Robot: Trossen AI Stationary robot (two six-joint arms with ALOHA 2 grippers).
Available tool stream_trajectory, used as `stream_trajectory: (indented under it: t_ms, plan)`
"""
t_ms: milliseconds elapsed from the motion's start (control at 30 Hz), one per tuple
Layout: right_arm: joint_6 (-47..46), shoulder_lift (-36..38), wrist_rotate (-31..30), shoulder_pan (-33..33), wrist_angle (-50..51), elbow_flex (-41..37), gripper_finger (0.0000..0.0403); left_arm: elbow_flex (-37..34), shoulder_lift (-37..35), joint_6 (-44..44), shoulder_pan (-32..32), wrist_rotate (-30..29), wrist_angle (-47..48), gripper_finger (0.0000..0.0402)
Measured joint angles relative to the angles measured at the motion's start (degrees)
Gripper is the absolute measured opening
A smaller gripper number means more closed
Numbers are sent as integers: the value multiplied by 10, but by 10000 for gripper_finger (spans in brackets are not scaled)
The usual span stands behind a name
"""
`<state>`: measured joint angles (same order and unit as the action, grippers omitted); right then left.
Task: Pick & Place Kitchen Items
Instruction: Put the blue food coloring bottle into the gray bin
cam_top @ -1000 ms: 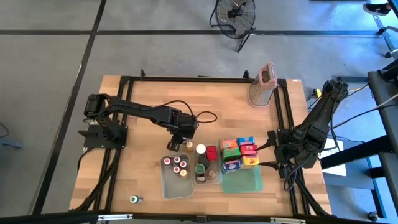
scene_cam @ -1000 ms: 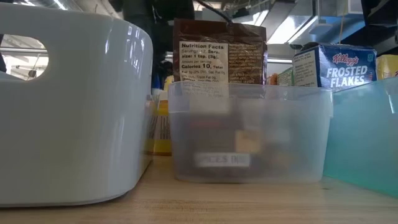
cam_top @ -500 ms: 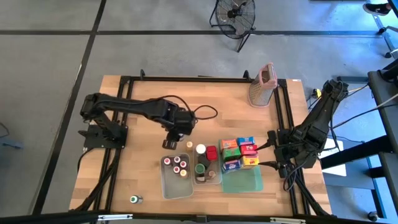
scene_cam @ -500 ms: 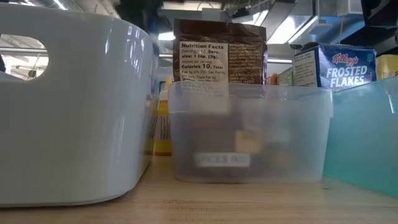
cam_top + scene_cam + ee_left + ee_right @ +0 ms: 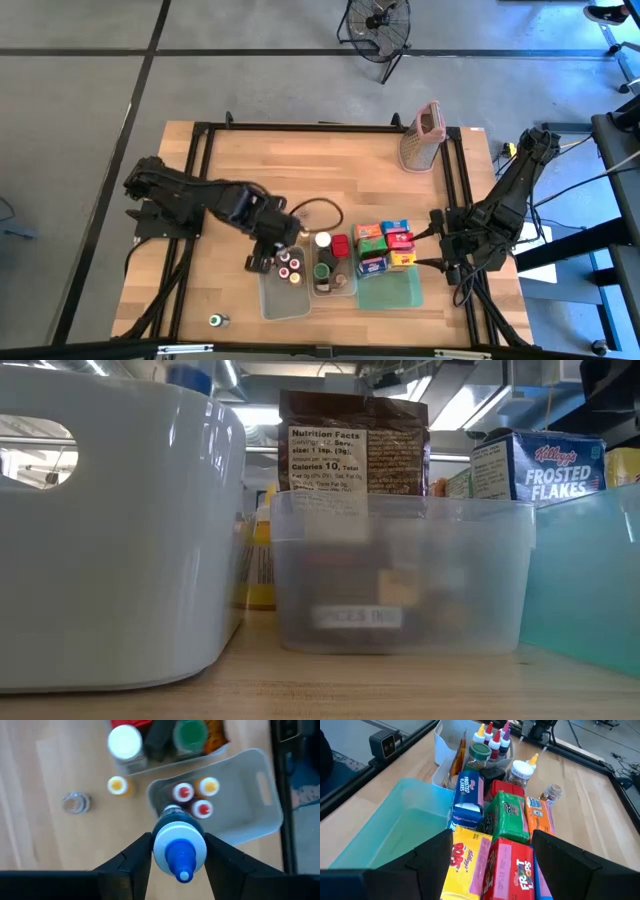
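While the left gripper holds a blue-capped bottle over the white tub, that tub contains small red- and yellow-capped bottles. The right gripper, fingers apart, waits above the cartons.

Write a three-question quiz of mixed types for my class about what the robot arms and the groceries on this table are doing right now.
1. True or false: the left claw holds a blue-capped bottle over the white tub.
2. Multiple choice: where does the metal grater stand? A) in the green tray B) at the far edge of the table, apart from the cartons C) in the left claw.
3. Fill in: the right claw hovers over the cartons, fingers spread and holding ____.

Key: 1 true; 2 B; 3 nothing.
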<state>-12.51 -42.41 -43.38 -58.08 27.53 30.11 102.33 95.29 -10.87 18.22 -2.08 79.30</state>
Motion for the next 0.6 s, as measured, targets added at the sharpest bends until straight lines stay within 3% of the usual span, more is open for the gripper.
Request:
stream_trajectory:
  t_ms: [367,600]
  plan:
    - [19,0,-4,0,-47,0,275,3,9,-82,129,-31,-77,160]
    - [29,0,-6,0,-78,0,275,3,44,-130,173,-51,-78,161]
